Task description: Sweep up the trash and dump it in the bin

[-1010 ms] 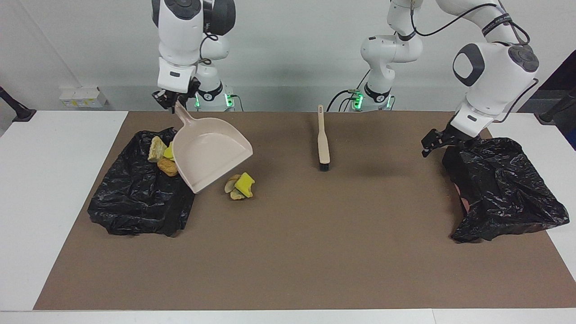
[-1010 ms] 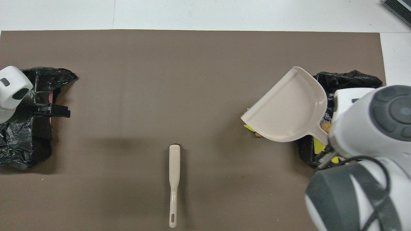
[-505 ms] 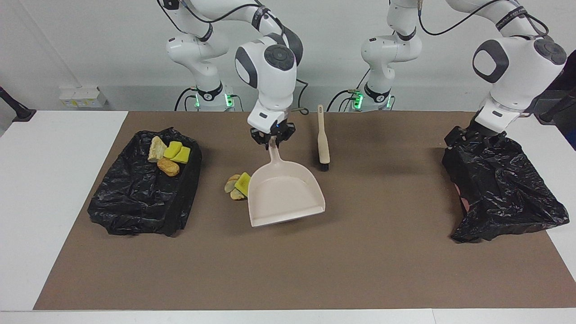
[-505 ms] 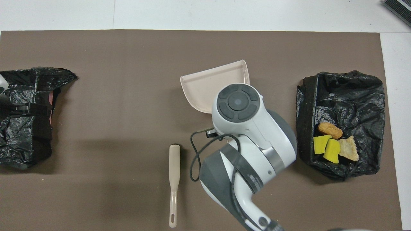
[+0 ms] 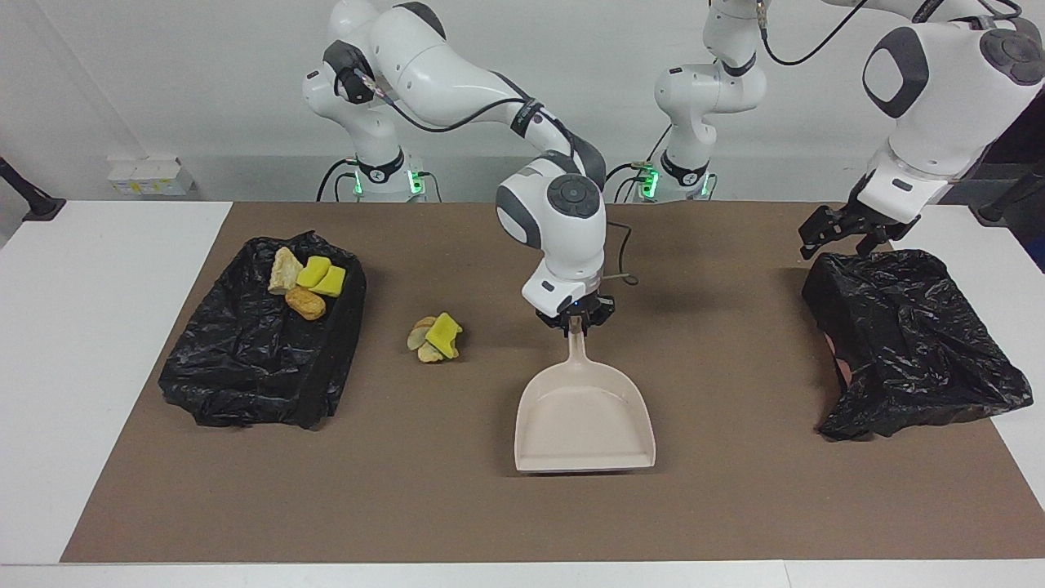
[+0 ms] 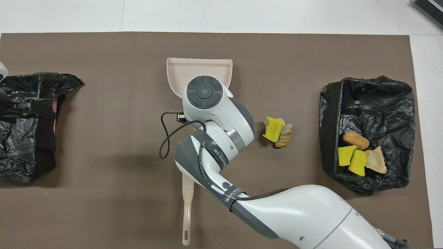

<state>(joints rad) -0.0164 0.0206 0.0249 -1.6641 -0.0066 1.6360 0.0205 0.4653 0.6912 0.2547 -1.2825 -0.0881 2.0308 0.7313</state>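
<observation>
Facing view shows the right gripper clenched on the beige dustpan handle, pan held flat above the brown mat, mouth at 6 o'clock. Loose trash lies at the pan's 10 o'clock, well apart; more sits in the black-lined bin. Best to keep the pan flat and turn its mouth toward the scraps. The left gripper hangs spread over another black bag, waiting; the brush lies nearer the robots.
</observation>
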